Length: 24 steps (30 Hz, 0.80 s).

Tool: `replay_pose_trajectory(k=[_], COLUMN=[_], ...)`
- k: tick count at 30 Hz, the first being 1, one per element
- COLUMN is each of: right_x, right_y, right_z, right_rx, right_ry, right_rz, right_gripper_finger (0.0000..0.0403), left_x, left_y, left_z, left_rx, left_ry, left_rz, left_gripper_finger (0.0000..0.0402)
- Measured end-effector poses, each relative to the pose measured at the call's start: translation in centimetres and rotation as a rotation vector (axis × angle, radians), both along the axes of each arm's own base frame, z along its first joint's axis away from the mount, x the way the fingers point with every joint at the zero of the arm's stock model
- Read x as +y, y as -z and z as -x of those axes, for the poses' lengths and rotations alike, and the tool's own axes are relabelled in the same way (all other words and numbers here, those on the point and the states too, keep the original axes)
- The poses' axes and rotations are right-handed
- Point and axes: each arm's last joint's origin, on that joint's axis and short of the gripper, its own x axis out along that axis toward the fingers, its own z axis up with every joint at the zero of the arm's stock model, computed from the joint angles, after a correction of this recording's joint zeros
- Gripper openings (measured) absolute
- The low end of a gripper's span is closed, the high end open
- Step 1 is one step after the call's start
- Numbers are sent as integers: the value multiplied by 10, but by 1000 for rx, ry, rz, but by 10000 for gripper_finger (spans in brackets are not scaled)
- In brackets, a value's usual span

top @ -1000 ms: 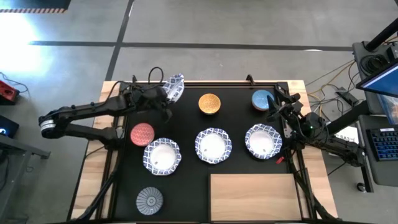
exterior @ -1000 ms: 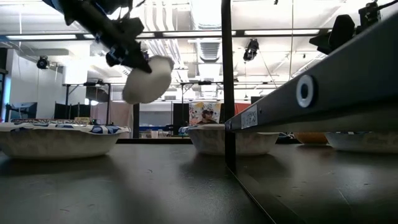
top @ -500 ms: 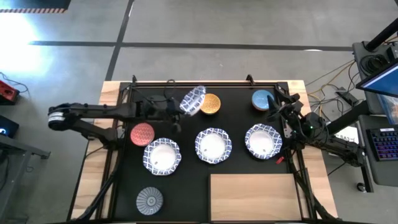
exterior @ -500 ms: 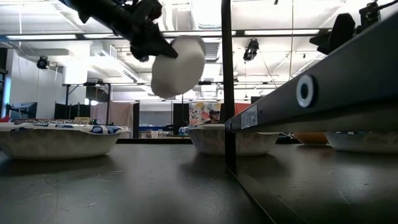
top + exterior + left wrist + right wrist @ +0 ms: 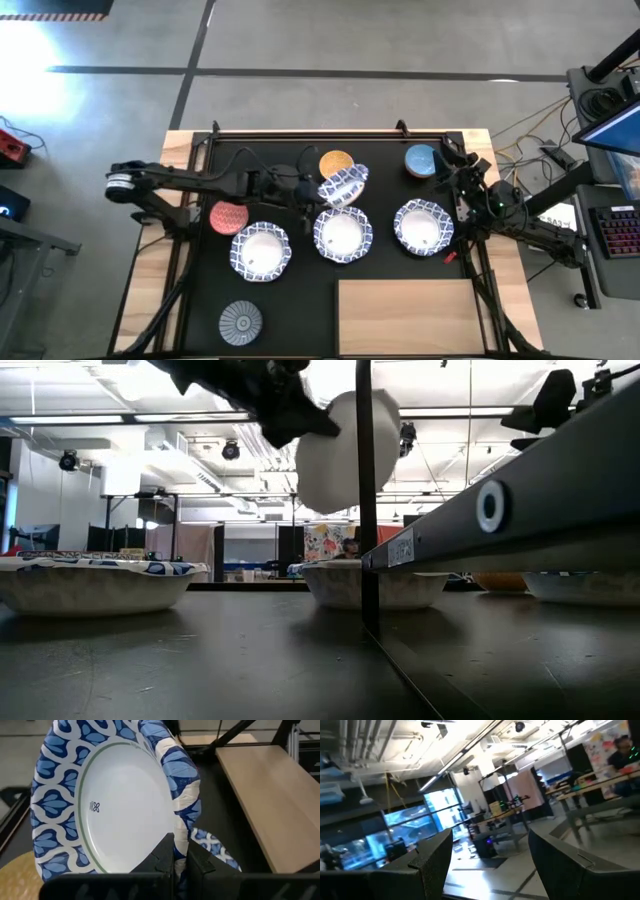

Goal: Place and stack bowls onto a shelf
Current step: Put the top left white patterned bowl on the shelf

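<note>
Bowl (image 5: 345,186) rim sits pinched in left tool (image 5: 312,191), tilted above the middle bowl (image 5: 342,234).

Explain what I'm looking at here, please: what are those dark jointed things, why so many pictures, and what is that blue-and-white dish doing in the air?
These are two robot arms at a table, each ending in a two-finger gripper. One camera looks straight down, one sits at table-top height, and one rides on each wrist.

On the black mat lie three white bowls with blue rims, plus small orange, blue, pink-red and grey bowls. The pale wooden board is the shelf, with nothing on it yet.

The left gripper pinches the rim of a fourth blue-rimmed bowl, carrying it tilted above the mat. The right gripper waits open near the blue bowl.
</note>
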Motion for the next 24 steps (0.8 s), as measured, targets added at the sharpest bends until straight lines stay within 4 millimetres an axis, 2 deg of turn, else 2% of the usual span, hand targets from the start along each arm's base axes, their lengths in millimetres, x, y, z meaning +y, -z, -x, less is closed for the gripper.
replay_pose_trajectory(k=[6, 11, 18, 24], right_x=[0, -1, -2, -1], right_y=[0, 0, 0, 1], right_z=[0, 1, 2, 1], right_rx=[-64, -140, -140, -178], right_ry=[-32, -33, 16, -14], right_rz=[-49, -117, -126, -159], right_gripper_finger=[249, 249, 249, 249], left_x=[-8, -20, -31, -37], left_y=[-2, -2, -10, -13], left_z=[-16, -18, -21, -22], left_rx=[-7, -26, -118, -150], left_ry=[30, 90, 133, 148], left_rz=[-3, -17, -43, -34], left_gripper_finger=[0, 0, 0, 0])
